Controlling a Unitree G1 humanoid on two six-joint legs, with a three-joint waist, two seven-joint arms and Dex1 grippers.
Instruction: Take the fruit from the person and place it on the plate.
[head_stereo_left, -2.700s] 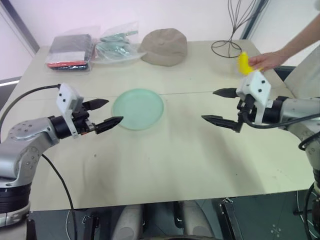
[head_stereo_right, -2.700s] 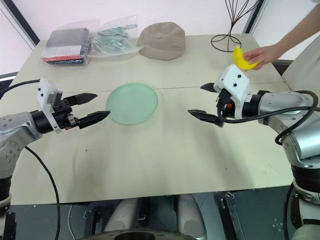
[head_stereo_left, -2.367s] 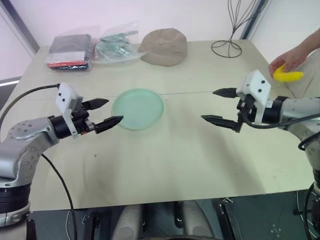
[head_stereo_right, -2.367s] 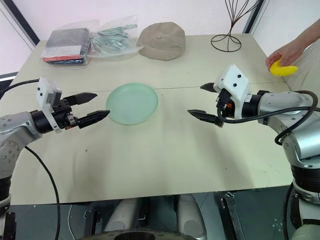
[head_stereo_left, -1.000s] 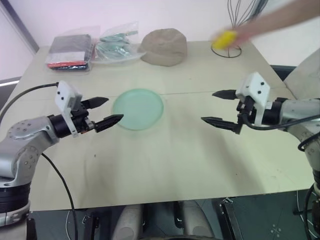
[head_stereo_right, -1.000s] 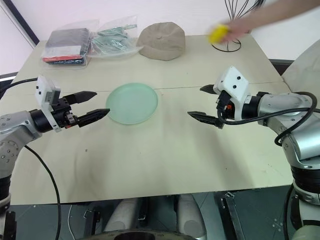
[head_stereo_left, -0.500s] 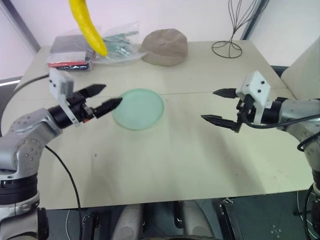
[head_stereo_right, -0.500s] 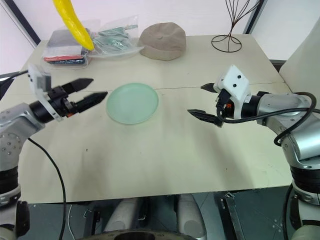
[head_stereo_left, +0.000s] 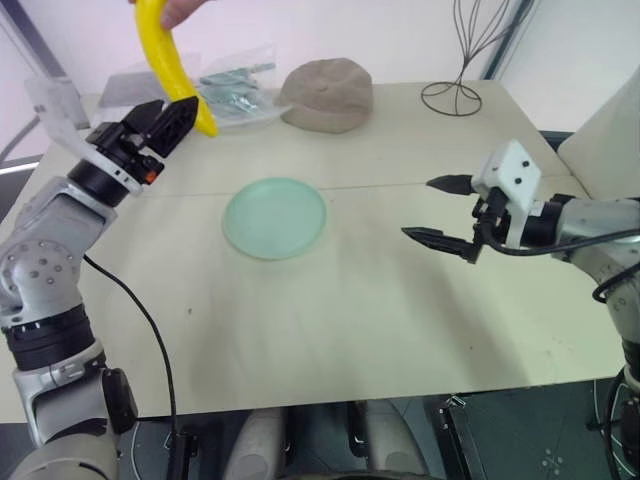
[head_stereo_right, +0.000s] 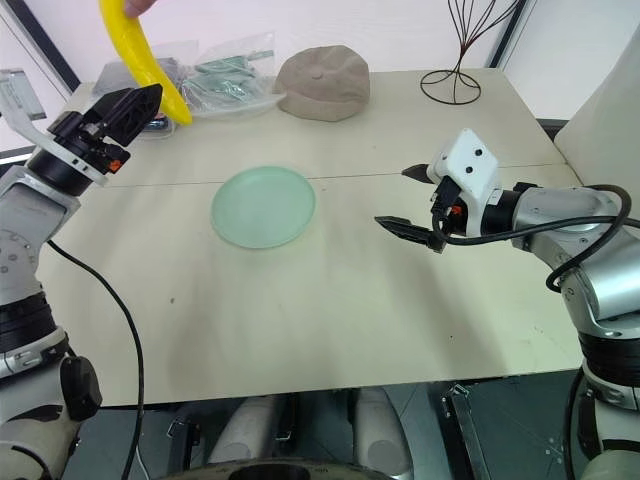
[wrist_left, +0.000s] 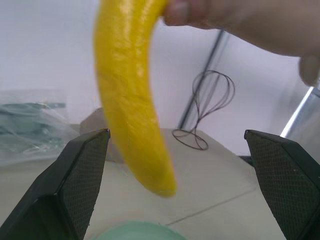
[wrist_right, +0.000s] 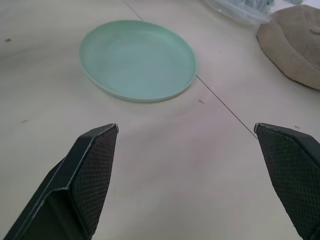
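Note:
A person's hand (head_stereo_left: 181, 9) dangles the fruit, a yellow banana (head_stereo_left: 166, 62), by its top end over the table's far left. My left gripper (head_stereo_left: 168, 118) is raised to the banana's lower end and open. In the left wrist view the banana (wrist_left: 128, 100) hangs between the spread fingers without touching either one. The pale green plate (head_stereo_left: 275, 217) lies empty on the table, left of centre. My right gripper (head_stereo_left: 418, 210) hovers open and empty to the right of the plate, and its wrist view looks at the plate (wrist_right: 138, 60).
A tan cap (head_stereo_left: 327, 92) sits at the back of the table, with clear plastic bags (head_stereo_left: 238, 86) to its left behind the banana. A black wire stand (head_stereo_left: 458, 95) rises at the back right corner. The table's front edge runs below both arms.
My left gripper has risen and swung away from the plate up to the banana's lower end. The person's hand now shows at the banana's top. The right arm has not moved.

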